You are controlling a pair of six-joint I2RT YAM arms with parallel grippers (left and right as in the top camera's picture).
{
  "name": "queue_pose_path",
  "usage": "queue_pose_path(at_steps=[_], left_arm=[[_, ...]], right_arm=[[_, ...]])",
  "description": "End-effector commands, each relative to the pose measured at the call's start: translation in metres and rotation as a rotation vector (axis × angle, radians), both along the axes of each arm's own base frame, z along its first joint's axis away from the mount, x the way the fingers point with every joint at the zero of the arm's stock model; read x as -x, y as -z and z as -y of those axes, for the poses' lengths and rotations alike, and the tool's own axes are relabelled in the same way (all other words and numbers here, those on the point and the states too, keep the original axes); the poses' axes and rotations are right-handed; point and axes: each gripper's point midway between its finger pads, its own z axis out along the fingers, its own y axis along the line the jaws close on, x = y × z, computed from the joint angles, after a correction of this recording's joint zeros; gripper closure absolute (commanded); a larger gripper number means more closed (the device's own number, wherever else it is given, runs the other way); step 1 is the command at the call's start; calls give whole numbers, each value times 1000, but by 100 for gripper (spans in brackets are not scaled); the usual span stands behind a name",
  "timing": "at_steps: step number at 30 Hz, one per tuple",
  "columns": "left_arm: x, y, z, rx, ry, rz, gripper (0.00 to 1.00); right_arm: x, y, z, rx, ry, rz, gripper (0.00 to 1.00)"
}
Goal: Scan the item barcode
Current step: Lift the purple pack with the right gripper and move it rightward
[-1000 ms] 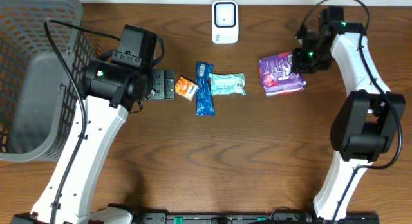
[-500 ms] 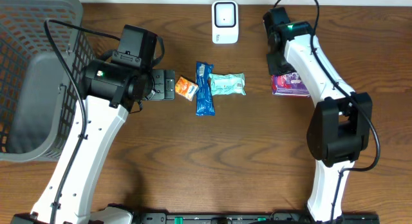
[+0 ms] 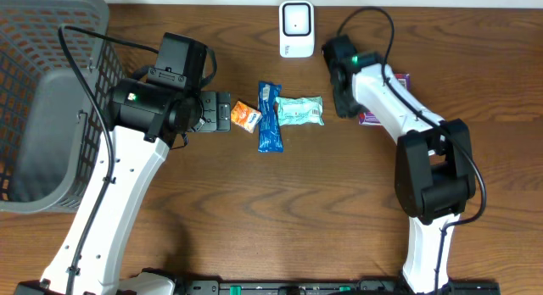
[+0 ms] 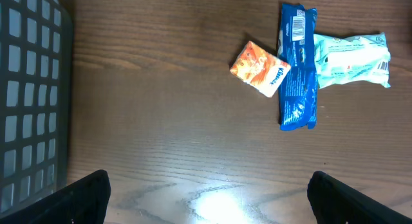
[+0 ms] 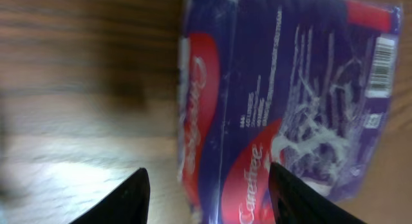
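Left gripper [image 4: 206, 185] open and idle, your right gripper [image 5: 208, 169] open at the edge of the purple pack [image 5: 290, 89]: closing here may catch only its side and slip.

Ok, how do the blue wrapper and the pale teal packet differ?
Colour: the blue wrapper is dark blue, the pale teal packet light. Shape: the blue wrapper is longer and narrower, the teal packet shorter and broader. Pose: from overhead the blue one runs up-down, the teal one across. Both lie flat on the table.

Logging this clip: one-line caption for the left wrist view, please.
Open left hand above the table, with orange packet, blue wrapper and pale teal pack ahead, basket at left.
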Motion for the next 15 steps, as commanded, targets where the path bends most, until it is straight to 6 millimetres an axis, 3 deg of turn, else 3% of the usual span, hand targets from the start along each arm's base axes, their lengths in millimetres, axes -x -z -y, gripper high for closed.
queue_pose_path(at_steps=[1, 4, 5, 6, 10, 13, 15], left_arm=[[-1, 0, -3, -5, -16, -1, 2], [-1, 0, -3, -5, -16, -1, 2], [-1, 0, -3, -5, -16, -1, 2], [-1, 0, -3, -5, -16, -1, 2], [-1, 0, -3, -5, -16, -1, 2], [-1, 0, -3, -5, -16, -1, 2], [-1, 0, -3, -5, -16, -1, 2]], right_arm=[[8, 9, 27, 113, 79, 55, 42], [9, 20, 33, 113, 88, 69, 41], [8, 21, 34, 110, 91, 74, 49], [8, 23, 33, 101, 84, 73, 65], [5, 28, 23, 33, 44, 52, 96], [2, 22, 14, -48, 44, 38, 99], [-5, 5, 6, -134, 49, 32, 99]])
